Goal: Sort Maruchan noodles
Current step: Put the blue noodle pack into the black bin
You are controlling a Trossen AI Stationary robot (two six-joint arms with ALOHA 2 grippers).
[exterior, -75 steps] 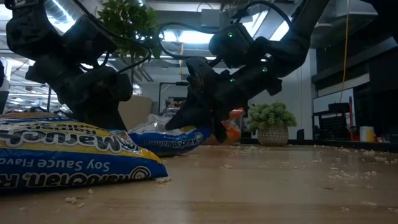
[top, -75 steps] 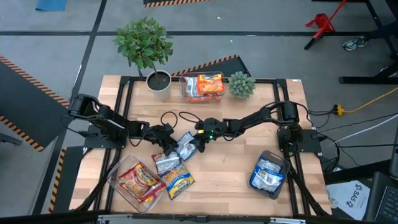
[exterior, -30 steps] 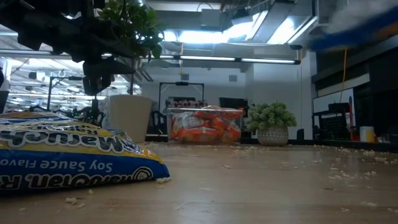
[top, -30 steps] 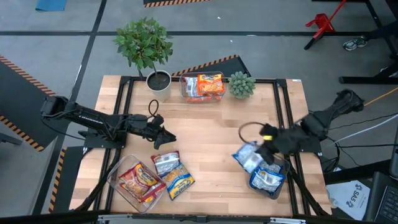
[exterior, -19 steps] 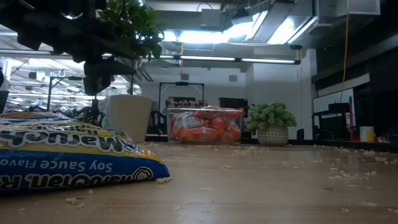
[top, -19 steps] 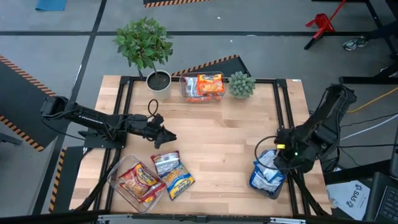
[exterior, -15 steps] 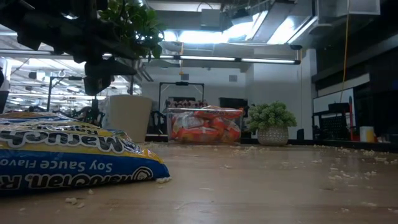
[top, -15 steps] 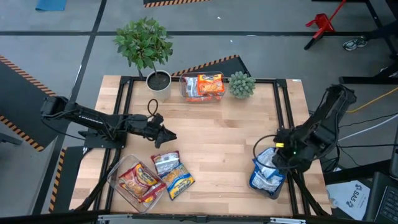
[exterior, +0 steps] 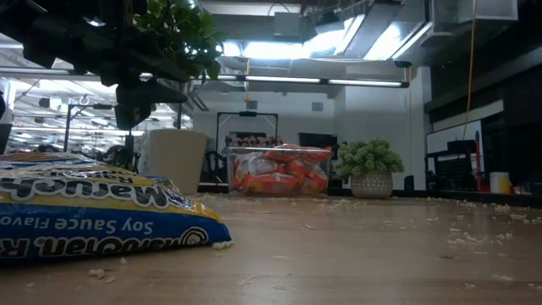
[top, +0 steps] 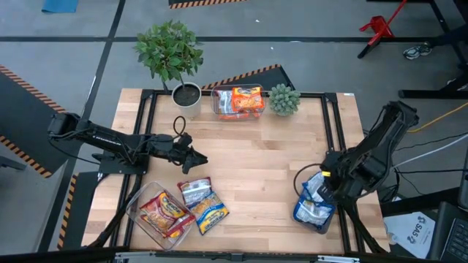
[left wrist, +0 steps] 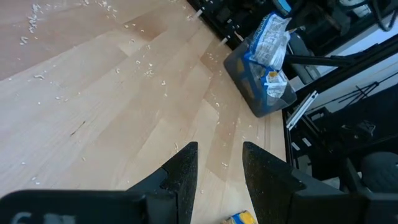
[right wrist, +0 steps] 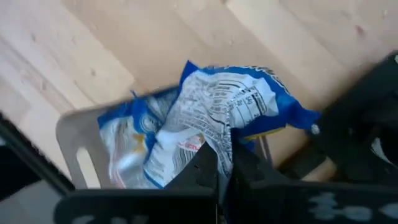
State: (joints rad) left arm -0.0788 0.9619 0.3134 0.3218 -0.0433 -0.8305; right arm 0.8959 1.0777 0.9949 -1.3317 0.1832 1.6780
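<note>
My right gripper [top: 322,183] is shut on a blue-and-white noodle packet [right wrist: 227,109] that hangs over the clear tub [top: 313,213] at the near right, which holds more blue packets [right wrist: 127,146]. My left gripper [top: 199,158] hovers open above the table's left middle, with nothing between its fingers [left wrist: 185,169]. Two packets [top: 197,192] [top: 212,214] lie flat on the wood near it; the nearer one fills the left of the low view [exterior: 93,216]. A tub of red packets [top: 161,213] stands near left, and a tub of orange packets [top: 238,101] stands far middle. My right gripper pinches a crumpled edge of the blue-and-white packet [right wrist: 219,144] between its two shut fingers, coming from above and pointing down. The packet hangs below the fingers over the tub's opening. Whether it touches the packets inside, I cannot tell.
A tall potted plant [top: 186,95] and a small green plant [top: 284,100] stand along the far edge beside the orange tub [exterior: 279,174]. Crumbs are strewn over the wood [left wrist: 124,81]. The table's middle [top: 256,175] is bare wood.
My right gripper has carried the blue-and-white packet toward the table's near right corner, tipping from slanted to pointing down and rising. The packet now hangs over the tub instead of beside it.
</note>
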